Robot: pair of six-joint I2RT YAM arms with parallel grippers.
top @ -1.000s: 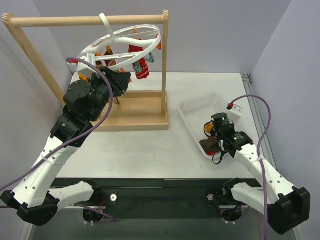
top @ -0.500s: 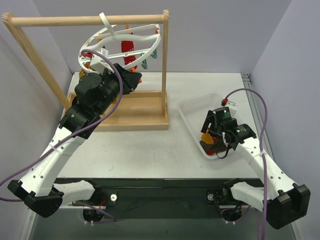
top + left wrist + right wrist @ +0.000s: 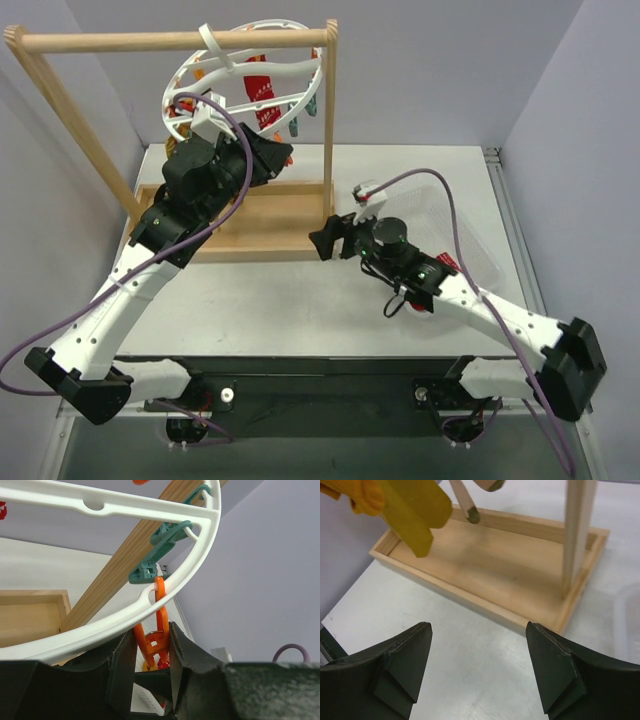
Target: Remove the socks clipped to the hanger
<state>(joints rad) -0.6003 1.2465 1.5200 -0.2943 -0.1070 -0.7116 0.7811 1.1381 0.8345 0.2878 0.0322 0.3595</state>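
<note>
Right arm swings off the basket (image 3: 472, 228) and across the bench (image 3: 260, 300) toward the wooden rack (image 3: 170, 42). The right end effector (image 3: 477, 630) was shut a second ago; now it gapes wide with nothing in it. Left arm shifts sideways, and the hanger (image 3: 150, 511) tips steeper than before, hook over the rack's top bar.

We see the left end effector (image 3: 152, 652) up at the hanger's rim. Its jaws are narrow, close on either side of an orange clip (image 3: 156, 630), and it looks pinched. A scrap of colour shows under the clip, but we cannot tell if a sock is in the grip as well. Teal clips (image 3: 165, 535) sit further along the rim, apart from the jaws.

Several socks hang clipped under the ring above the rack's base, among them a red sock (image 3: 262, 92). A mustard sock (image 3: 412, 510) dangles at the upper left of the right wrist view, well above that arm's jaws.

We judge the step as the empty right arm heading back for the next sock while the left steadies the ring. Task only partly done.

Next move calls for the right arm to rise and go left to the mustard sock. It should close on the fabric below its clip, not on plastic, and pull down and away. The left should hold firm so the ring does not swing or jump off the bar.
</note>
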